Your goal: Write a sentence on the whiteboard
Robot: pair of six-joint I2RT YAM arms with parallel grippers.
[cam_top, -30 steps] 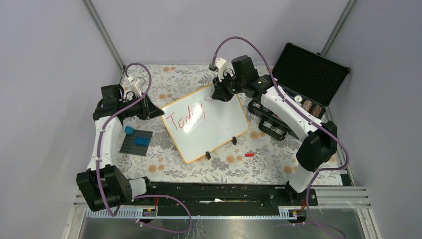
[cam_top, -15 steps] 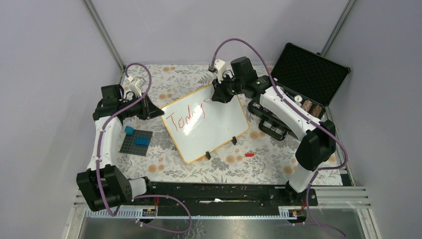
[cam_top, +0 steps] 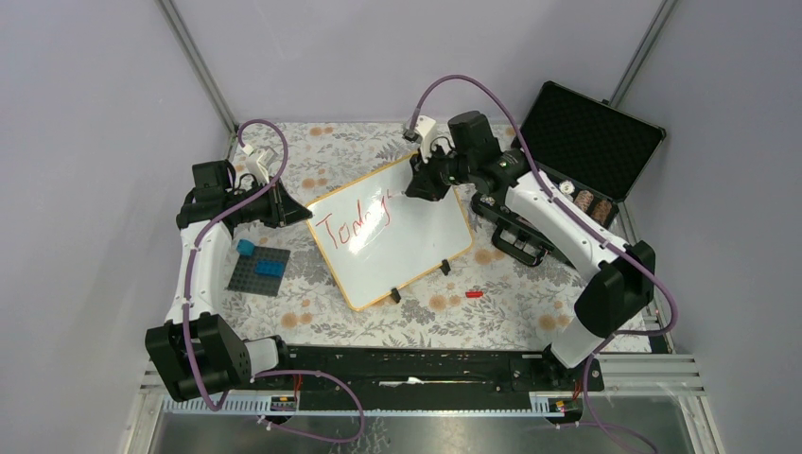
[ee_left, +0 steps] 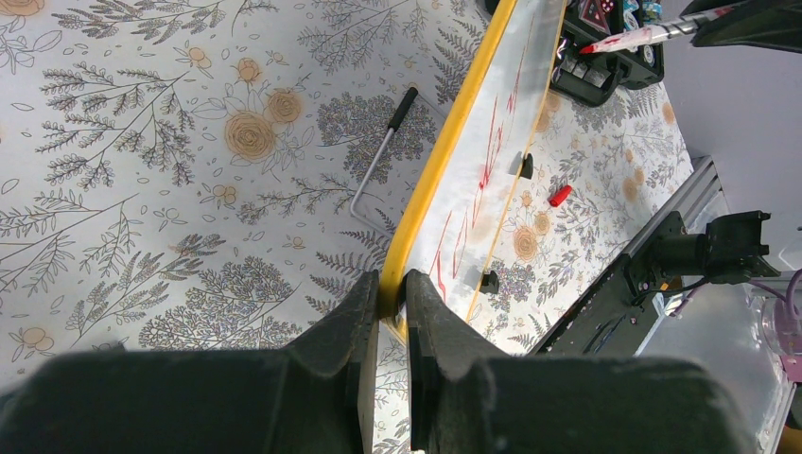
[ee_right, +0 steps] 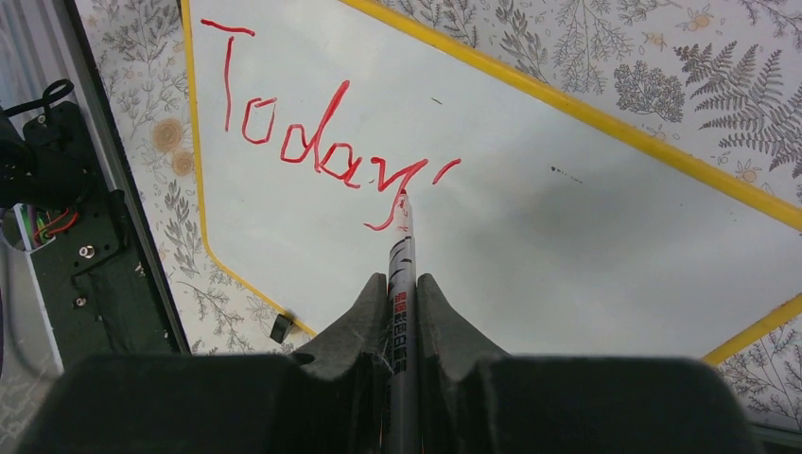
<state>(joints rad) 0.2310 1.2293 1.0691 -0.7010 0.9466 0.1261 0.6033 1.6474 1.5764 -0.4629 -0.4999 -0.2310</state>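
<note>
The whiteboard [cam_top: 392,236] lay at an angle in the middle of the flowered tabletop [cam_top: 322,317], between the two arms. The left fingers [ee_left: 364,307] were clamped on the yellow rim at its left corner. The right fingers [ee_right: 371,307] were closed on a red marker [ee_right: 401,274], whose tip sat by the tail of the "y".

We judged the main risk to be the board pivoting or slipping in that single corner grip when the marker pressed down, which would bend the next letter. The marker could also twist between the fingers and lose contact, or drag through the wet ink and smear it. The right arm was reaching past an open black case [cam_top: 586,142], so a wide stroke might catch it.

The sentence [ee_right: 312,142] read "Today" in red, with a short apostrophe stroke after it. Red print on the marker's barrel was too small for us to read.
</note>
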